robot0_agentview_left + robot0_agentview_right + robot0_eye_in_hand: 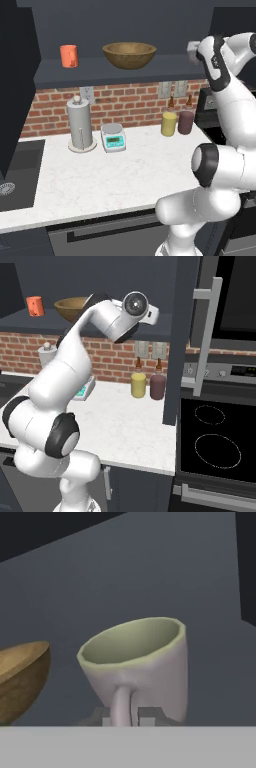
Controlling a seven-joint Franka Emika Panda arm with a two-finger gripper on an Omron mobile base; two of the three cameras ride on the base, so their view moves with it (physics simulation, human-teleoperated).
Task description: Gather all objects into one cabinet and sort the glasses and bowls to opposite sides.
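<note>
While the arm reaches up to the cabinet (125,67), the hand (121,718) is pinching the handle of the grey-beige mug (142,662); the fingers are pressed against the handle loop from both sides, low in the hand view. The mug is carried tilted, its open mouth leaning toward the hand, with the handle pointing back at the hand. Its long axis, base to rim, therefore runs up and toward the hand.

All positions below are given relative to the wooden bowl (129,54), which stands on the shelf board near its middle.

- Mug: held just beside the bowl on its right in the hand view; a narrow gap appears between them, but whether the mug's base touches the shelf board cannot be told.
- Orange cup (69,56): upright on the shelf board, well apart from the bowl on its far left in the left base view.
- Yellow canister (169,124) and maroon canister (185,122): on the table (100,180), below the bowl and to its right.

Judgement: the two cups currently flank the bowl. Sorting requires the mug to go to the orange cup's side, so the coming move would carry the mug leftward past the bowl. The bowl's rim lies in that path; lifting clear first seems advisable.
</note>
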